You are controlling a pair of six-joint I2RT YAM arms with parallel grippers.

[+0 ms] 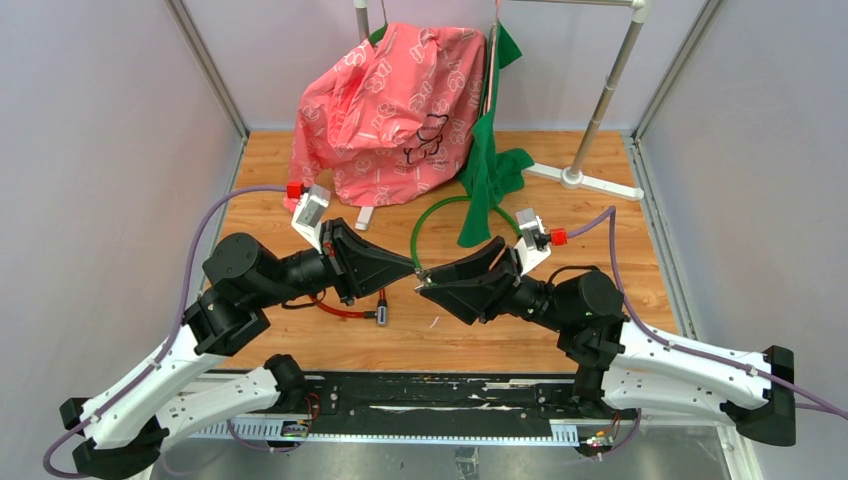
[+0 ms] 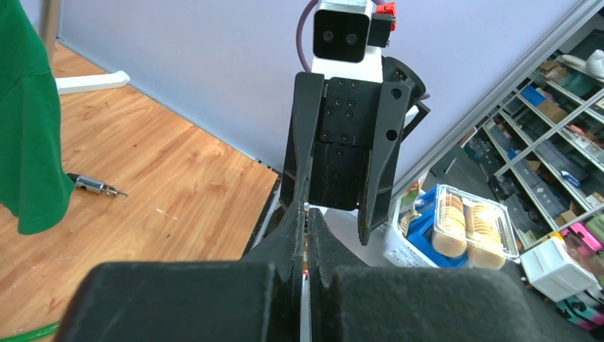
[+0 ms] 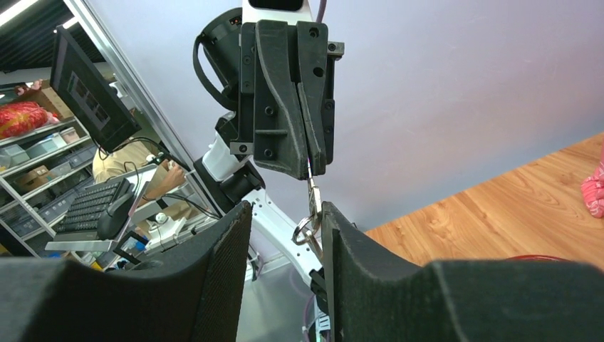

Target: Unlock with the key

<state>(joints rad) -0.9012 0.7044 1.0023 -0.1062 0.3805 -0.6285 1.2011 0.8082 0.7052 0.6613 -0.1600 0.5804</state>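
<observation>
"Silver metal, small and flat, with a wire ring on it: your key (image 3: 313, 198) was pinched at one end between the pressed-together black fingers of your left gripper (image 3: 311, 169), wasn't it?"

"It was. You had no gap showing between those two fingers. The rest of the key stuck out past their tips, and the wire ring (image 3: 305, 231) hung at the end farthest from them."

"And your right gripper (image 3: 285, 214)?"

"You had its two black padded fingers spread, one on each side of the key and ring, and not gripping either. The ring sat much nearer one finger than the other. Whether it touched that finger, I could not tell."

"Seen from above, you had both grippers meeting tip to tip, raised over the light wooden table (image 1: 450, 345)."

"What lay around them?"

"Under your left gripper, towards its near side, a red cable with a grey metal block at its end (image 1: 345, 308) lay on the wood. Beyond both sets of fingertips, a thin green cable (image 1: 430, 212) looped across the boards past a dark green cloth (image 1: 490, 170). Farther out from your tools, a pink plastic bag with white print (image 1: 400, 110) hung at a white tube rack (image 1: 605, 90)."
</observation>
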